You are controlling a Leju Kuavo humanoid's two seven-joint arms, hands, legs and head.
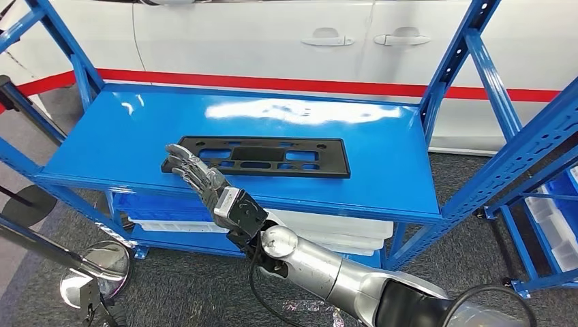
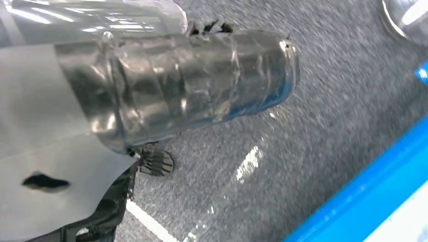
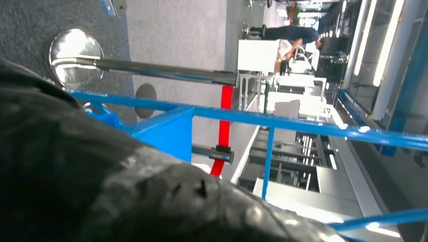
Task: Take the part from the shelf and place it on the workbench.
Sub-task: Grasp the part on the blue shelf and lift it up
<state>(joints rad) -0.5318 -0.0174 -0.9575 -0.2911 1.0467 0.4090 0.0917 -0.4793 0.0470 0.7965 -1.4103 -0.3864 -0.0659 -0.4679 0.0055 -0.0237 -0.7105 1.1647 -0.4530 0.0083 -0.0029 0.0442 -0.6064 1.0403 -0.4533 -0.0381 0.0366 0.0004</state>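
Observation:
A flat black plastic part [image 1: 272, 157] with several cut-outs lies on the blue shelf board [image 1: 382, 163], near its front edge. My right hand [image 1: 195, 173] reaches in from below on its silver arm. Its fingers are stretched out and rest on the part's left end, with nothing gripped. In the right wrist view that hand [image 3: 126, 196] is a dark blurred mass close to the lens. My left hand [image 2: 45, 166] hangs low over the grey carpet as a grey cover with dark parts; how its fingers lie is hidden.
Blue uprights [image 1: 470, 48] frame the shelf on both sides. White and blue bins [image 1: 327, 231] sit on the lower level. A white car [image 1: 354, 41] stands behind. The round chrome base of a barrier post stands on the carpet at the left. A second blue rack [image 1: 552, 204] stands at the right.

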